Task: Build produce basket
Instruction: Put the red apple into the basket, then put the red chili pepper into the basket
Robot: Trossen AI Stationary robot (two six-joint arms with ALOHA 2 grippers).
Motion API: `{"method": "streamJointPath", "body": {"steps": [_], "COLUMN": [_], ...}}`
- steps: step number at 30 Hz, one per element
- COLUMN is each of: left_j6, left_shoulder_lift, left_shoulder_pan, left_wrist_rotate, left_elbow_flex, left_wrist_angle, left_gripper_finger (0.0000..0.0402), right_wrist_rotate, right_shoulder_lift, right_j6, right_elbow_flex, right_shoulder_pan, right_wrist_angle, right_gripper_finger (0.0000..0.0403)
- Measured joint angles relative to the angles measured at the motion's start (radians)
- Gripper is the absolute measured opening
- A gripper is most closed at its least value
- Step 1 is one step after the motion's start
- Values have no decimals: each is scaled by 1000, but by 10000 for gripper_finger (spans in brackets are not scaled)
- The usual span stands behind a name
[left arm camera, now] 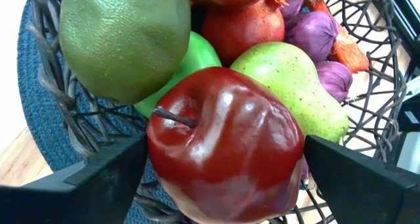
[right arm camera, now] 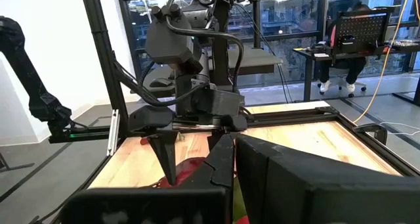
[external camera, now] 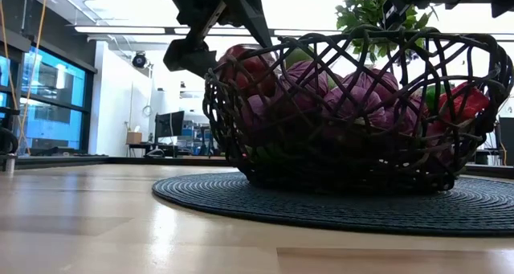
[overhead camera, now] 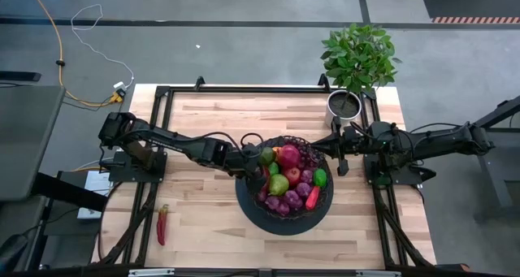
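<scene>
The basket sits on a dark round mat at mid-counter, filled with produce. The left gripper is over its left rim, fingers spread wide either side of a red apple. The right gripper, pressed together, waits beside the right rim. No legible writing.

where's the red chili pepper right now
In the high view the red chili pepper lies on the table's near-left part, outside the basket.
</scene>
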Motion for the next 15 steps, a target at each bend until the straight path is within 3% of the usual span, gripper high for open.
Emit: {"method": "streamJointPath", "body": {"steps": [6, 15], "left_j6": [24, 70], "left_shoulder_lift": [-11, -68], "left_shoulder_pan": [9, 76], "left_wrist_rotate": [8, 106], "left_elbow_flex": [0, 0], "left_wrist_angle": [1, -46], "left_gripper_finger": [399, 400], "right_wrist_rotate": [0, 0], "right_shoulder_lift": [0, 0], "right_j6": [0, 0], "right_elbow_flex": [0, 0], "right_shoulder_pan": [0, 0], "right_wrist_angle": [0, -1], "right_gripper_finger": [0, 0]}}
